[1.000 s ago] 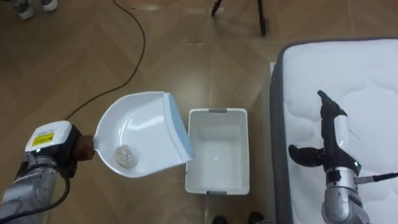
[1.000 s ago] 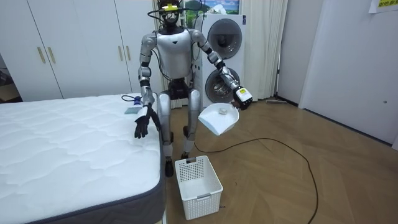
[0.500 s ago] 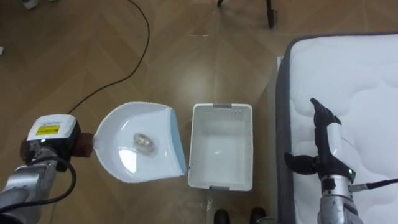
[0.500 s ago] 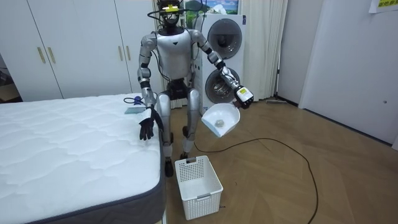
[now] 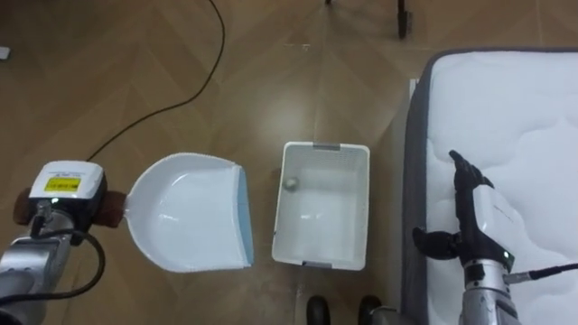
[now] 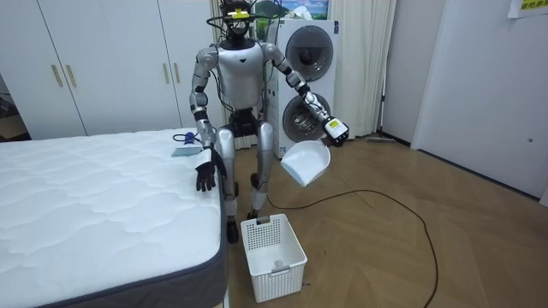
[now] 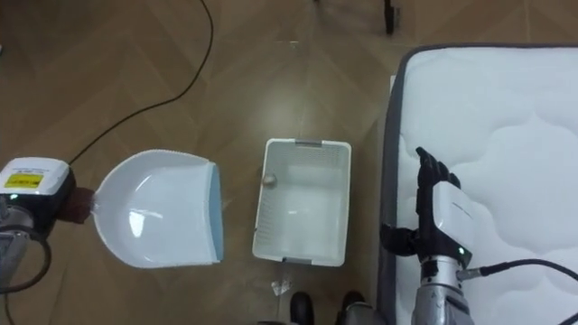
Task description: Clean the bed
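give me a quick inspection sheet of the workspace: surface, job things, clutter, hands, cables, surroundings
surface: white quilted bed, bare in the eye views
dustpan: white, empty, held above the floor to the basket's left
basket: white, on the floor beside the bed, one small scrap inside by its left wall
clutter: small items on the bed's far corner in the room view, too small to identify
left hand: at the dustpan's handle end, grip hidden
right hand: open, fingers straight, at the bed's edge, holding nothing
cables: a long black one lying across the floor
surroundings: wood floor, wardrobe, stacked washing machines behind the robot
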Available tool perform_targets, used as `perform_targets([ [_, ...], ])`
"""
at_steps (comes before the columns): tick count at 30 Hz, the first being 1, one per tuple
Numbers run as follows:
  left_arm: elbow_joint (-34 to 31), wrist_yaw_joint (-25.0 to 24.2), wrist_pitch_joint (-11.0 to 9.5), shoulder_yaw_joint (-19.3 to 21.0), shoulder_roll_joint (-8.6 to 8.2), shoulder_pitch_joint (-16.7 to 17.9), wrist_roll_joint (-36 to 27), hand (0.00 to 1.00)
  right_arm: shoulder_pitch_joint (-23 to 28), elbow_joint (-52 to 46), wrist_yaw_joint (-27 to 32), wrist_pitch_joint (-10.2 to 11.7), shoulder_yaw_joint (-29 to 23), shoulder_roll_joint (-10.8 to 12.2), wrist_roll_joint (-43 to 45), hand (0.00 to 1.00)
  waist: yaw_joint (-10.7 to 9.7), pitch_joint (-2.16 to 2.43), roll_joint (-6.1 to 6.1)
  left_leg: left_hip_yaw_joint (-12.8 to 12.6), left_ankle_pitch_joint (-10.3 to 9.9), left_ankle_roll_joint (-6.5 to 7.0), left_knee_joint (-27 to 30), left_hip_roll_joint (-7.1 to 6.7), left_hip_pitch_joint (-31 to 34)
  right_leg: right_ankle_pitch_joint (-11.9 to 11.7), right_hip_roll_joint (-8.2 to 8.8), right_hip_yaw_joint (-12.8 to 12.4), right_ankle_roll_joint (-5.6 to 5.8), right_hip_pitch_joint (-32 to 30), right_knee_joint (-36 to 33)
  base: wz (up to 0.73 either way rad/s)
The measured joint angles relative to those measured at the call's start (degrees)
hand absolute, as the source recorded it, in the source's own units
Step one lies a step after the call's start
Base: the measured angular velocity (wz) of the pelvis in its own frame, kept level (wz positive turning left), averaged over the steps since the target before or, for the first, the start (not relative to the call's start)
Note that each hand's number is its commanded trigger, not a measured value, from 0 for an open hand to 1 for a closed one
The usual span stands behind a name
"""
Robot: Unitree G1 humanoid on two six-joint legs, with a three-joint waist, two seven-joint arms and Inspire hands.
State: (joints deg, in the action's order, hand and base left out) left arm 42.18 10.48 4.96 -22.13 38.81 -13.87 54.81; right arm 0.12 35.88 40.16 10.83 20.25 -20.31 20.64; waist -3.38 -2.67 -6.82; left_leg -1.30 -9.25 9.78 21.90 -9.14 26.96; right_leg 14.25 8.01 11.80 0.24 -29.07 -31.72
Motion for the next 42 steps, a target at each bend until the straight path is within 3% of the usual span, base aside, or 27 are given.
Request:
perform_targets([
  [4, -0.76, 0.51, 0.00, -0.58, -0.01, -0.05, 2.96, 1.00, -0.08, -0.34, 0.04, -0.48, 1.41, -0.01, -0.51, 0.00, 0.33, 0.04, 0.04, 0.01, 0.04, 0.08, 0.63, 0.00, 0.32, 0.00, -0.07, -0.15, 0.00, 0.03, -0.06, 0.01],
  [12, -2.34, 8.83, -0.13, -3.01, -0.01, -0.10, 7.98, 1.00, -1.10, 2.05, 1.12, -0.53, 2.30, -0.37, -0.48, 0.00, -0.06, 0.02, 0.01, 0.04, 0.04, 0.08, 1.38, 0.01, 0.46, 0.00, -0.09, -0.36, 0.00, 0.36, -0.18, 0.00],
  [21, -5.21, 15.40, -0.56, -4.74, -0.06, -0.09, 8.28, 1.00, -0.75, 2.07, 1.08, -0.41, 2.40, -0.56, -1.10, 0.00, -0.88, 0.01, 0.01, -0.04, 0.05, 0.08, 1.51, -0.05, 0.25, 0.01, -0.02, -0.70, -0.01, 0.14, -0.97, 0.00],
  [28, -8.03, 16.59, -1.24, -5.07, -0.41, 0.53, 7.40, 1.00, -0.71, 2.08, 0.29, -0.46, 2.41, -0.57, -2.43, 0.00, -1.04, 0.03, 0.05, -0.38, 0.06, 0.10, 1.35, -0.04, 0.04, 0.01, 0.06, -0.81, 0.00, 0.15, -0.95, -0.02],
  [32, -9.11, 17.22, -2.03, -5.07, -0.94, 2.94, 5.18, 1.00, -0.61, 2.13, -1.24, -0.49, 2.29, -0.59, -2.40, 0.00, -1.05, 0.05, 0.30, -1.34, 0.12, 0.22, 0.04, -0.01, -1.87, 0.01, -0.03, -1.99, 0.00, 0.92, -1.00, -0.13],
  [34, -9.11, 17.23, -2.88, -5.07, -1.30, 3.73, 5.30, 1.00, -0.39, 2.12, -1.73, -0.42, 1.60, -0.58, -2.29, 0.00, -1.13, 0.16, 0.47, -1.77, 0.14, 0.25, -0.43, 0.09, -3.30, 0.01, -0.14, -2.38, 0.00, 1.95, -0.95, -0.16],
  [37, -10.68, 17.33, -4.30, -2.81, -1.84, 4.90, 5.58, 1.00, 0.18, 1.61, -3.20, -0.31, -1.42, -0.64, -2.17, 0.00, 0.39, 0.88, 1.54, -3.53, -0.02, 0.37, -1.14, 0.73, -4.64, -0.13, -1.26, -4.81, 0.02, 2.77, 0.39, -0.35],
  [39, -14.44, 18.00, -5.30, 0.16, -2.31, 9.28, 6.15, 1.00, 1.89, 1.33, -3.96, -0.28, -2.56, -0.79, -2.40, 0.00, 2.36, 1.56, 2.53, -6.42, -0.18, 0.22, -3.71, 1.72, -8.72, -1.01, -2.96, -8.06, 0.08, 4.88, 2.40, -0.74],
  [42, -17.18, 19.34, -6.82, 3.20, -2.70, 13.41, 6.18, 1.00, 4.71, 0.86, -4.77, -0.25, -3.81, -0.81, -2.43, 0.00, 2.57, 2.02, 2.70, -8.51, -0.37, -0.04, -6.54, 2.93, -14.17, -2.45, -4.85, -10.24, 0.05, 9.92, 6.19, -0.58],
])
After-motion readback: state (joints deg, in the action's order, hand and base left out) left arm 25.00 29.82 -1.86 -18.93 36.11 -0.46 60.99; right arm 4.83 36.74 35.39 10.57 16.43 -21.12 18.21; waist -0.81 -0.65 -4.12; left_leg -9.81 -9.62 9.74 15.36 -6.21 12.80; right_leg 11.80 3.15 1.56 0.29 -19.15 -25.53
